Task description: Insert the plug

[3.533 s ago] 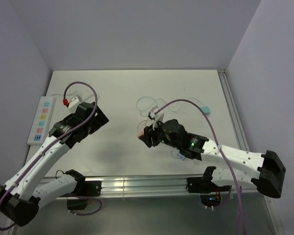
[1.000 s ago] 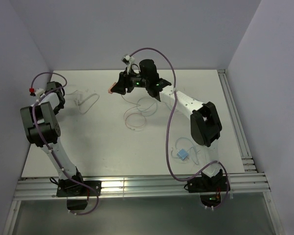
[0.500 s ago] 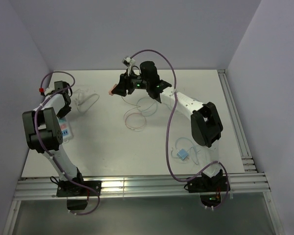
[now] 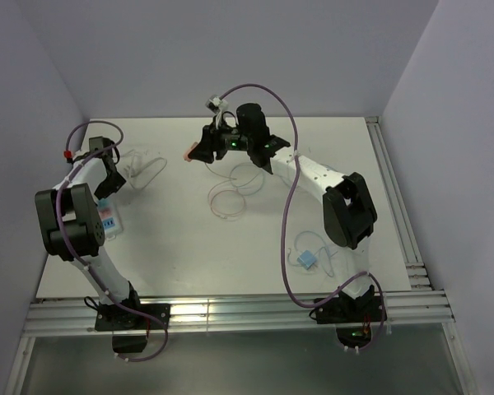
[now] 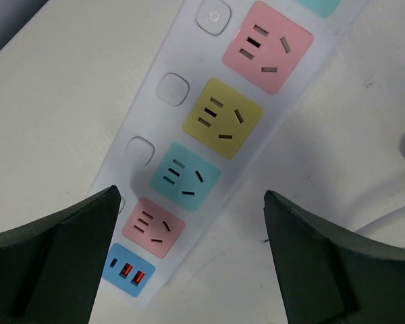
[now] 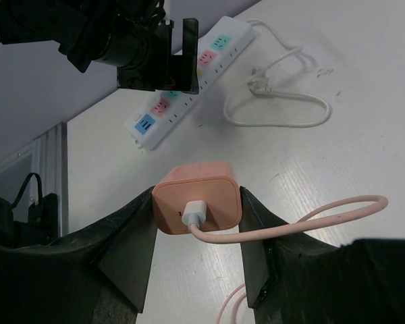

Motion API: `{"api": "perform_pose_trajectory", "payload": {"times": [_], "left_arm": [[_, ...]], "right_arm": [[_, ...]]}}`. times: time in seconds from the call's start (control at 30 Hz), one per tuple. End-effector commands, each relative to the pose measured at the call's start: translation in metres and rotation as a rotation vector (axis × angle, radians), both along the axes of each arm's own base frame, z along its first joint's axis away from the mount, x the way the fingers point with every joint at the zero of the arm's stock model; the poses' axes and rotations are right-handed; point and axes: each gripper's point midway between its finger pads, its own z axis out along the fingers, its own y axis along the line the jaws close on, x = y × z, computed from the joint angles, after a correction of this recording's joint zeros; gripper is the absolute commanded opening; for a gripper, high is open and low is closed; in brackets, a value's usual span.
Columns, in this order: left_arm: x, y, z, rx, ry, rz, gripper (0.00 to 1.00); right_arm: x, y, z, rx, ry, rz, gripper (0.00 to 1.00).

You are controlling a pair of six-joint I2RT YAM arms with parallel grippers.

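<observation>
The plug (image 6: 209,196), a peach-pink block with rounded corners, is pinched between the two fingers of the right gripper (image 6: 198,210), which presses on its left and right sides. A white connector (image 6: 192,216) sits in the face turned to the wrist camera, and a pink cable (image 6: 293,224) runs from it off to the right. The prongs are on the hidden side, so I cannot tell how they are aimed. In the top view the plug (image 4: 191,153) is held over the far part of the worktop (image 4: 189,255), apart from the power strip (image 4: 107,216), which lies along the left edge.

The left gripper (image 5: 189,196) is spread wide with nothing between its fingers. It hangs over the power strip (image 5: 209,145), framing the teal socket (image 5: 184,177) and the lower pink socket (image 5: 153,227); it looks to be clear of the strip, though the height is hard to judge. Farther along the strip are a yellow socket (image 5: 223,118) and another pink one (image 5: 266,47); at the near end is a blue USB block (image 5: 129,273) with two red ports. Round white buttons (image 5: 173,88) run beside the sockets.

The strip's white cord (image 6: 277,111) loops loosely on the worktop near its far end.
</observation>
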Motion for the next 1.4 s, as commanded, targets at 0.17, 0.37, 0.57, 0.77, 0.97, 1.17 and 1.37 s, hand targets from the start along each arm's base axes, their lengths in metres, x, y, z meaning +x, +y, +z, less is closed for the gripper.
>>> {"api": "perform_pose_trajectory", "payload": {"times": [0.17,0.37,0.57,0.77,0.97,1.17,1.37], "left_arm": [[-0.018,0.013,-0.018,-0.076,0.018,0.009,0.95],[-0.012,0.008,-0.026,-0.11,0.034,-0.05,0.93],[-0.008,-0.004,-0.04,-0.169,0.031,-0.12,0.37],[-0.01,-0.034,-0.041,-0.231,0.047,-0.186,0.0],[-0.021,-0.068,-0.04,-0.212,0.076,-0.268,0.0],[-0.022,-0.097,-0.026,-0.224,0.038,-0.329,0.0],[-0.04,-0.139,-0.022,-0.248,0.03,-0.407,0.0]], "right_arm": [[-0.013,-0.003,0.043,0.064,-0.103,0.035,0.0],[-0.012,-0.005,0.044,0.065,-0.108,0.031,0.0],[-0.012,-0.006,0.043,0.061,-0.109,0.025,0.0],[-0.009,-0.006,0.042,0.043,-0.122,0.027,0.0],[-0.008,-0.006,0.037,0.029,-0.123,0.033,0.0],[-0.01,-0.007,0.031,0.021,-0.111,0.038,0.0],[-0.01,-0.014,0.034,0.016,-0.122,0.032,0.0]]}}
